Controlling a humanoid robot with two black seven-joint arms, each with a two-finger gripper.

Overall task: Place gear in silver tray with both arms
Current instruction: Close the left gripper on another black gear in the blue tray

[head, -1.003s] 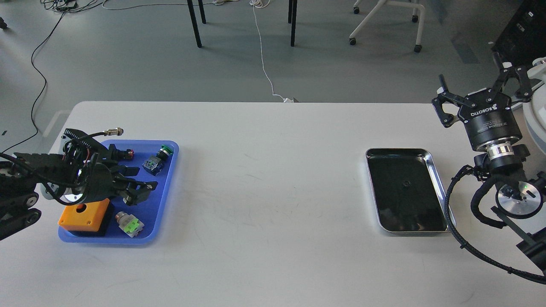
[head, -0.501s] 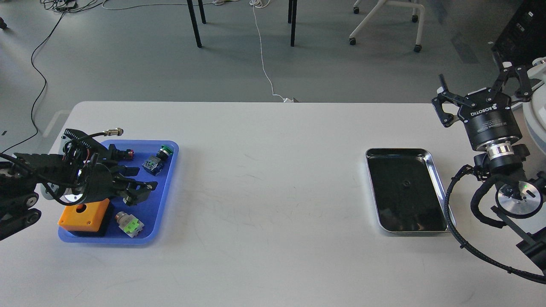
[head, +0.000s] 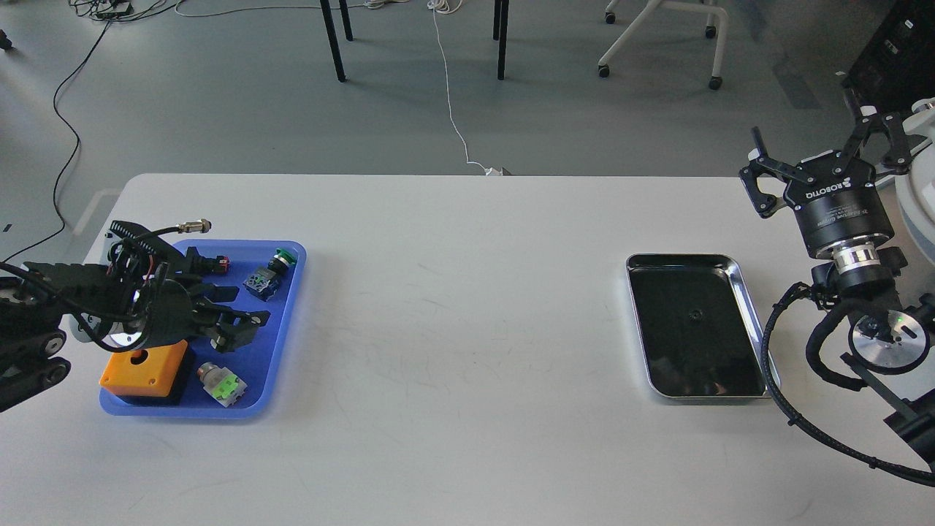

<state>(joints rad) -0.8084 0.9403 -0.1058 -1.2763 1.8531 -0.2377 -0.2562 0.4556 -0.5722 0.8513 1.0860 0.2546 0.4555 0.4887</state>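
The silver tray [head: 680,257] lies on the right of the white table, with a small dark spot on its mirror-like bottom. My right gripper [head: 812,140] is open and empty, raised beyond the tray's far right corner and pointing up and away. My left gripper [head: 235,308] is low over the blue plastic tray [head: 286,321] on the left, with its fingers [head: 249,318] spread apart and nothing visibly between them. I cannot pick out a gear; part of the blue tray is hidden under my left arm.
The blue tray holds an orange box with a hole [head: 144,365], a green-and-white part [head: 223,386], a blue-grey part [head: 261,281], a green push button [head: 284,256] and a black connector [head: 208,262]. Chair and table legs stand on the floor beyond the table.
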